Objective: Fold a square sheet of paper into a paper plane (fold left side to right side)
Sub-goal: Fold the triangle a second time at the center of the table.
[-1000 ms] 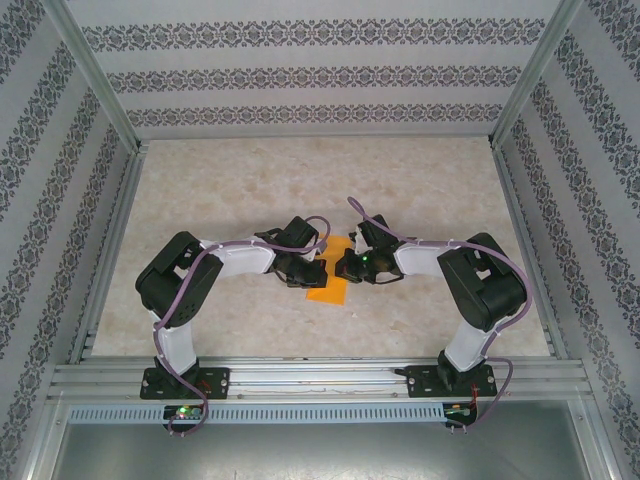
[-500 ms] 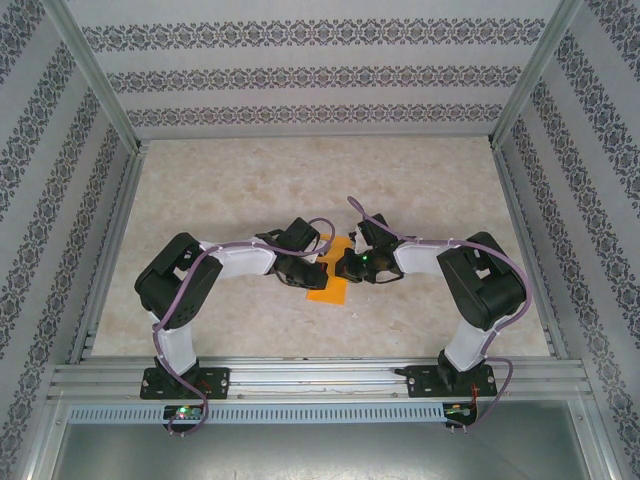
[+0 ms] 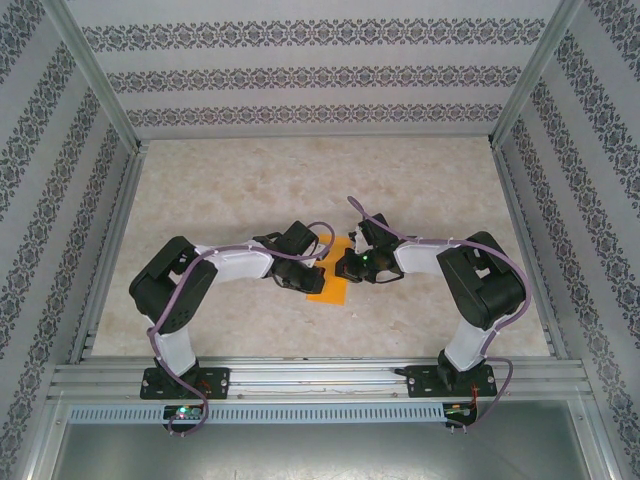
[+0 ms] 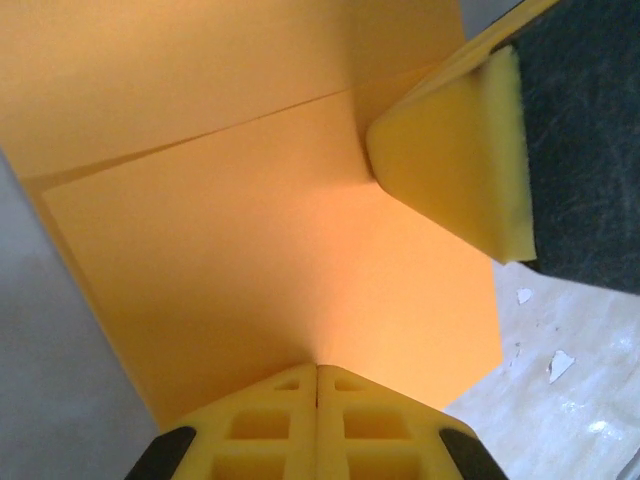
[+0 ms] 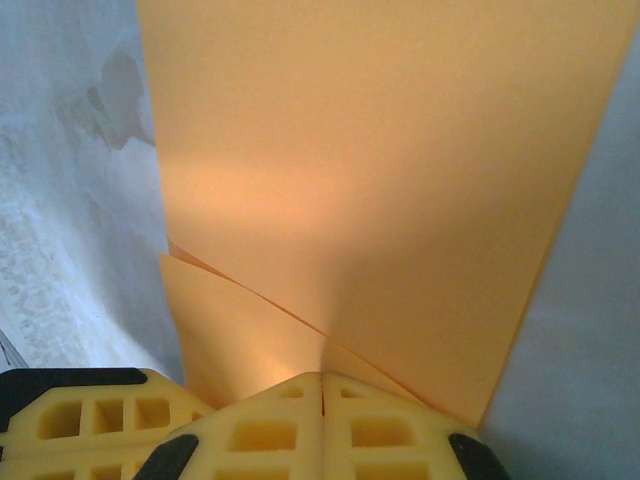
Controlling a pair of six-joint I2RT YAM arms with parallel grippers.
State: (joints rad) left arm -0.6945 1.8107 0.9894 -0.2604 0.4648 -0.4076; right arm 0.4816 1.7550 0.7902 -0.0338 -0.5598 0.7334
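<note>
Two claws, left claw point(image 4: 318, 372) and right claw point(image 5: 321, 380), both clenched shut, tips against orange paper point(image 4: 260, 260). Thin, light, floppy, creases easily; pinch near corners, gently.

no writing, label, brand, number or sign can be read anywhere; the square sheet of paper point(image 4: 260, 250) is seen plain and unmarked.

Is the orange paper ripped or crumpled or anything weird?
Nothing stands out. The square sheet of paper sits on the table, partly folded, with straight, clean edges and no tears or crumples that I can see. The left end effector and right end effector are both shut, tips against the paper.
</note>
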